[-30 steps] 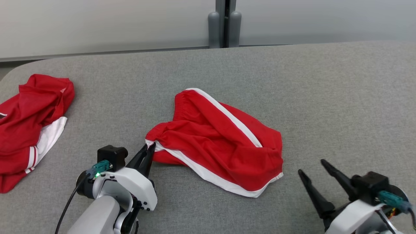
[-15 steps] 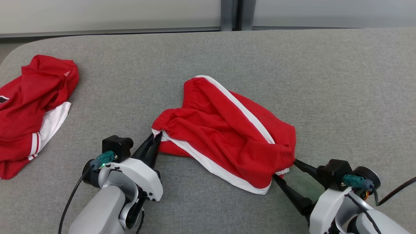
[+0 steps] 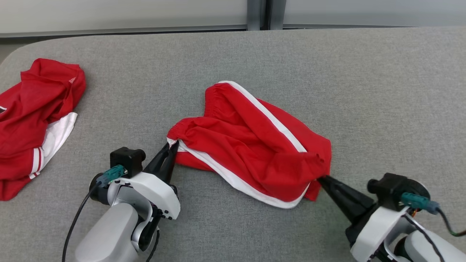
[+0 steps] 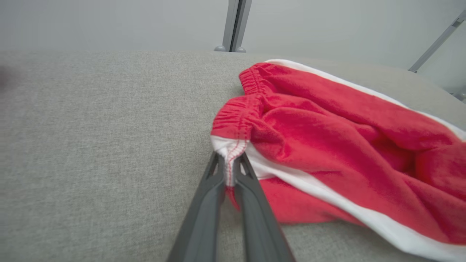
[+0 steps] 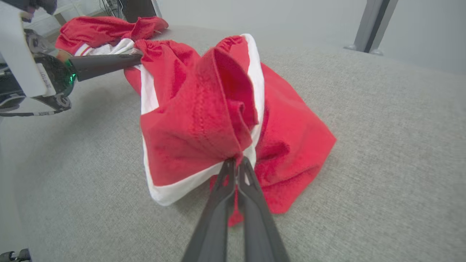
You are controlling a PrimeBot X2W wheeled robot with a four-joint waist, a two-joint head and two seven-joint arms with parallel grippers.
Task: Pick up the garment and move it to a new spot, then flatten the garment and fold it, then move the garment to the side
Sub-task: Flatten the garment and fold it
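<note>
Since a second ago the right hand [image 3: 321, 179] has come in from the near right and clamped onto the right hem of the red shorts [image 3: 251, 145]. The left hand [image 3: 172, 146] stays pinched on the waistband corner. The shorts lie crumpled centrally on the desk [image 3: 364, 91]; another red garment [image 3: 32, 120] lies at its left edge.

you're looking at what reads as a lab or test room: a wide table [image 3: 364, 91] covered in grey fabric, pale partition panels [image 3: 109, 14] just behind the table (plain, matte), and a grey metal post [image 3: 259, 14] between them at the table's far edge.
</note>
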